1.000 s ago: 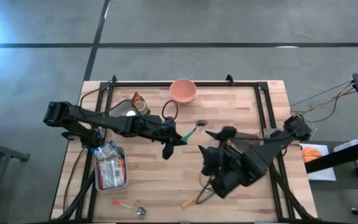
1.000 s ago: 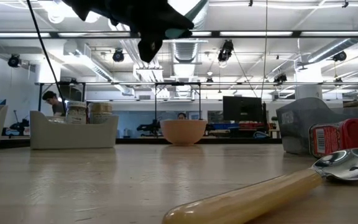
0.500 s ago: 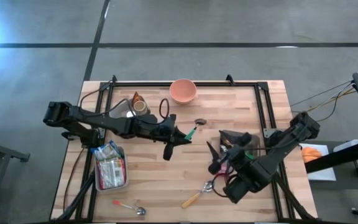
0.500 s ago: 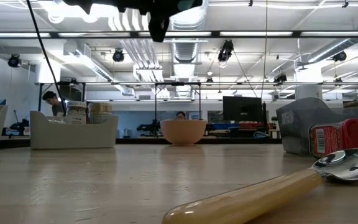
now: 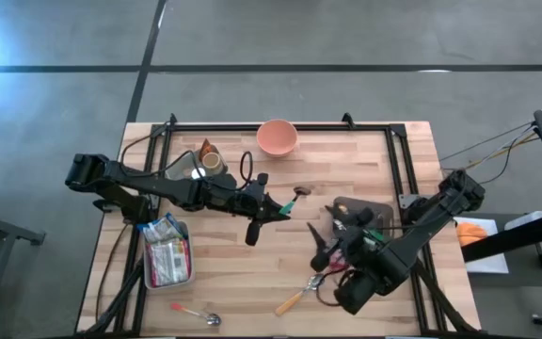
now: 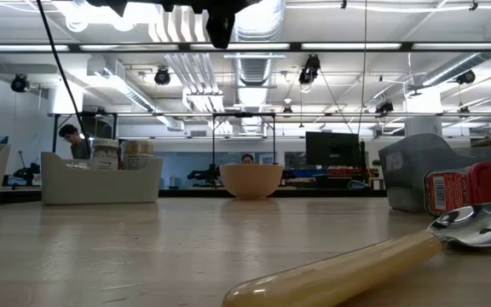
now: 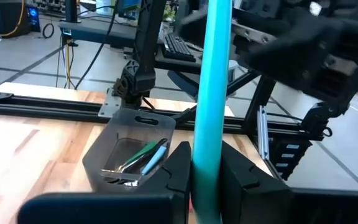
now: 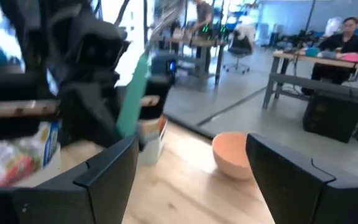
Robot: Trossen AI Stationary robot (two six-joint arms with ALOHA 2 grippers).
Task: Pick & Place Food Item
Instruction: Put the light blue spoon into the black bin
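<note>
The wooden tabletop [image 5: 224,268] carries two dark arms reaching toward its middle. A grey bin [image 5: 363,208] with utensils lies near the right arm, and a tray of food packets [image 5: 167,252] sits at the left edge. A pink bowl [image 5: 277,137] stands at the far edge. The left pincer [image 5: 273,204], raised over the middle, pinches the handle of a teal spoon [image 5: 287,199], held off the wood. The right pincer [image 5: 325,247] is spread and holds nothing, just beside a wooden-handled spoon [image 5: 294,298].
</note>
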